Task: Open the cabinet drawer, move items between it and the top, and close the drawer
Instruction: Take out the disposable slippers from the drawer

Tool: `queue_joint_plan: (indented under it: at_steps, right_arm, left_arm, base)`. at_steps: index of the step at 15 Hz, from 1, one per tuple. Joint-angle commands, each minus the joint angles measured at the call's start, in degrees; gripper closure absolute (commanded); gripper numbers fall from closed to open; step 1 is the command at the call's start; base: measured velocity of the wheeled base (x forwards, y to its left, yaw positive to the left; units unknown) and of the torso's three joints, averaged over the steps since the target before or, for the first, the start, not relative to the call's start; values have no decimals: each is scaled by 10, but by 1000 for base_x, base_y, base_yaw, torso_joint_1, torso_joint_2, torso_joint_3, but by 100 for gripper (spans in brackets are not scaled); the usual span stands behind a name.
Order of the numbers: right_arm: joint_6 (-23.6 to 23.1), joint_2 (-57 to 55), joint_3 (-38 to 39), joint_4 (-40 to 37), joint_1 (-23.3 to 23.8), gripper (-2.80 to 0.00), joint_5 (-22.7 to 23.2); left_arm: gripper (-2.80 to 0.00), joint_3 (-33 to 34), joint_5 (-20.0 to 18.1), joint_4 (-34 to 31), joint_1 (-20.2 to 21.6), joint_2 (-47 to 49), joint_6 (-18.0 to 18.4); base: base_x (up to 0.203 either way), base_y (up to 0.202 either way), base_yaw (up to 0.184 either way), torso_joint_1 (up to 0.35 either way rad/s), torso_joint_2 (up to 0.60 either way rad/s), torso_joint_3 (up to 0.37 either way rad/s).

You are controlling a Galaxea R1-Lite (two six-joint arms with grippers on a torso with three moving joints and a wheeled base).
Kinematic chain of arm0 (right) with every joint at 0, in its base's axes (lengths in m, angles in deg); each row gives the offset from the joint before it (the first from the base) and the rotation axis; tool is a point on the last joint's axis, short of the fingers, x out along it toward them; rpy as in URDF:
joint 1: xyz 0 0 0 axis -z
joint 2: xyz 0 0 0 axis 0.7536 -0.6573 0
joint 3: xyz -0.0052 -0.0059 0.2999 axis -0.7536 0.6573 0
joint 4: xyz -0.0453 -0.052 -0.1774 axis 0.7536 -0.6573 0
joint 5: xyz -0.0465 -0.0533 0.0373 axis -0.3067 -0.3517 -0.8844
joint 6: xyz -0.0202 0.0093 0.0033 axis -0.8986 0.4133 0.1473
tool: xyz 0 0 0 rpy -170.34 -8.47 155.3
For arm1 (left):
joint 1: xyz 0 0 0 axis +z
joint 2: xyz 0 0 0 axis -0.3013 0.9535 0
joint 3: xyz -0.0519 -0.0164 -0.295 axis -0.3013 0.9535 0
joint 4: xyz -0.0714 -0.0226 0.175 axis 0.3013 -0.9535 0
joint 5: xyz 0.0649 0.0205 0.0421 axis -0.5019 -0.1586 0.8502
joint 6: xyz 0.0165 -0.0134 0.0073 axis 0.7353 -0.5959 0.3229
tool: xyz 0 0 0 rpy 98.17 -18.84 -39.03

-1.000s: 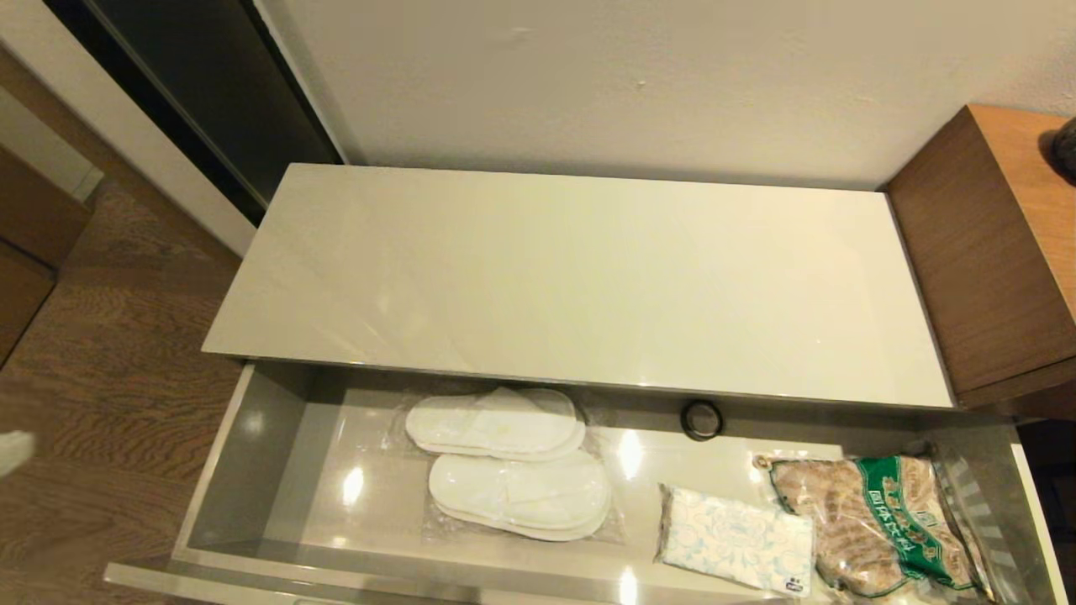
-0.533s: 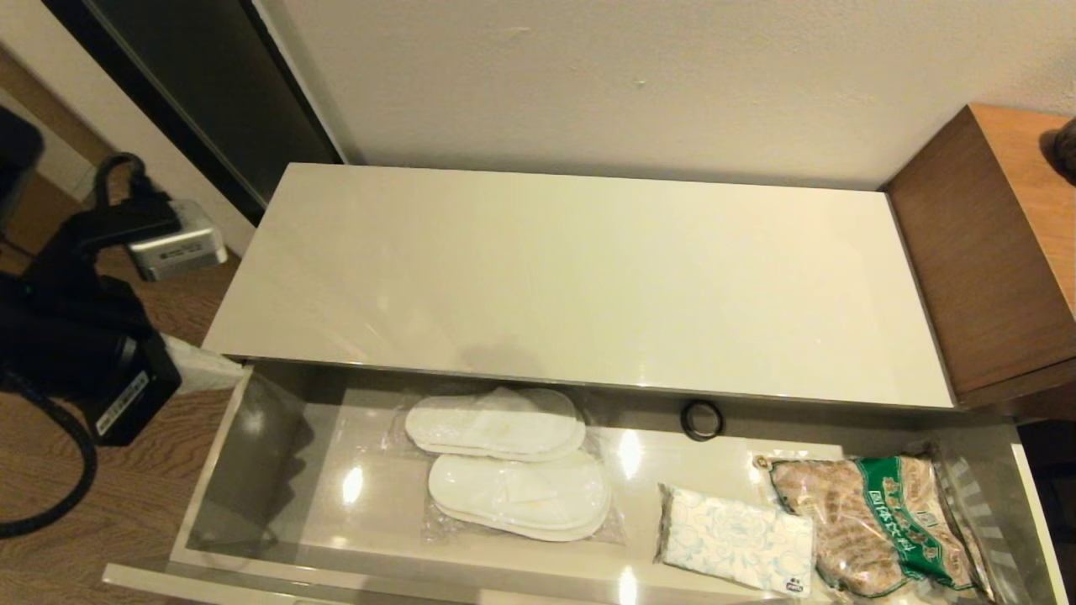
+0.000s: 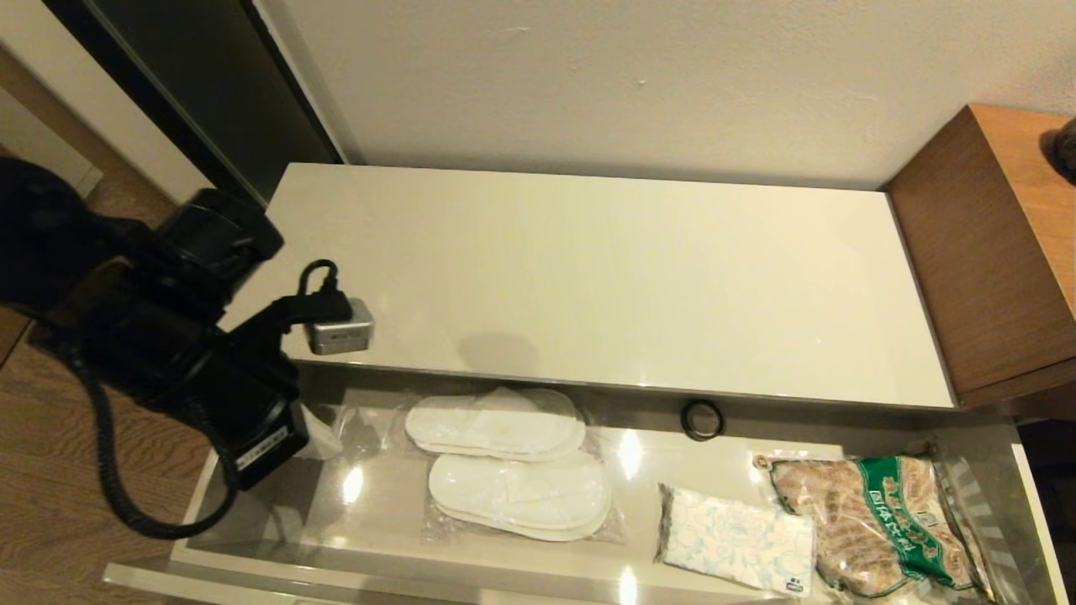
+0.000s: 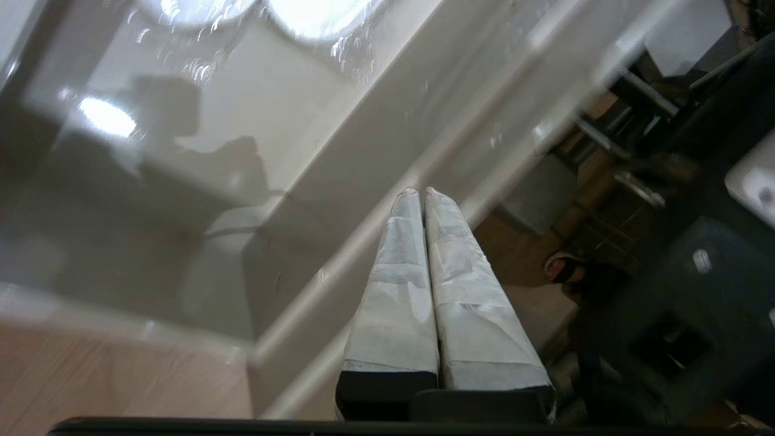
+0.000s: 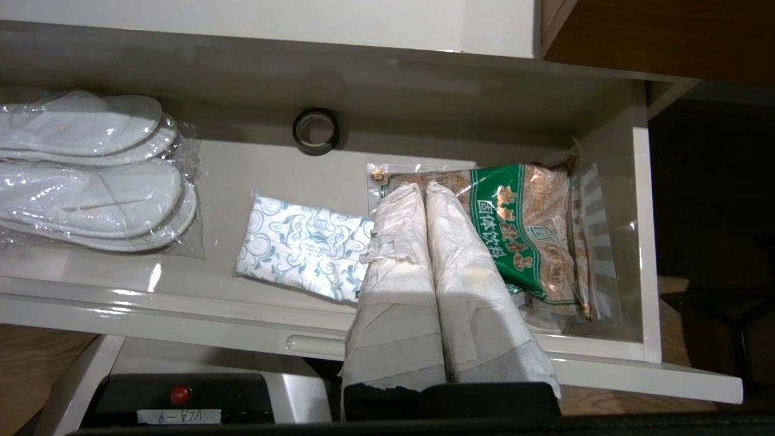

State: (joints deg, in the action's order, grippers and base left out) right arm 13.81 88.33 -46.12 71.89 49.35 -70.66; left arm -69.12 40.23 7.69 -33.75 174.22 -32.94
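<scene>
The cabinet drawer (image 3: pixel 370 496) is pulled out, showing its grey floor and beige front panel (image 5: pixel 181 315). Inside it, the bagged white slippers (image 3: pixel 513 462) (image 5: pixel 91 181) lie left of centre and the patterned tissue pack (image 3: pixel 735 538) (image 5: pixel 303 242) right of centre. The cream top (image 3: pixel 588 277) is bare. My left arm (image 3: pixel 210 378) hangs over the drawer's left end. Its left gripper (image 4: pixel 422 192) is shut and empty above the drawer's rim. My right gripper (image 5: pixel 422 188) is shut and empty, held above the drawer's front between the tissue pack and the food bag.
A green-labelled bag of brown food (image 3: pixel 874 521) fills the drawer's right end. A black tape roll (image 3: pixel 701 418) lies by the back wall. A brown wooden cabinet (image 3: pixel 992 252) stands to the right of the top. Wooden floor lies to the left.
My left arm has swung in from the left edge and now sits over the drawer's left end. The items in the drawer have not moved.
</scene>
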Motion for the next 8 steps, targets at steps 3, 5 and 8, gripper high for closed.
queue_joint_plan:
  at_steps: [3,5,8]
  right_arm:
    - [0,-1,0,0,0,0,0]
    - [0,-1,0,0,0,0,0]
    - [0,-1,0,0,0,0,0]
  left_arm:
    - [0,33,-2,109,-32,124,-28]
    - [0,65,1,135,-37,149,-36]
    - [0,153,25,228,-56,132,-71]
  base:
    - [0,0,0,0,0,0]
    - [0,0,0,0,0,0]
    - [0,0,0,0,0,0]
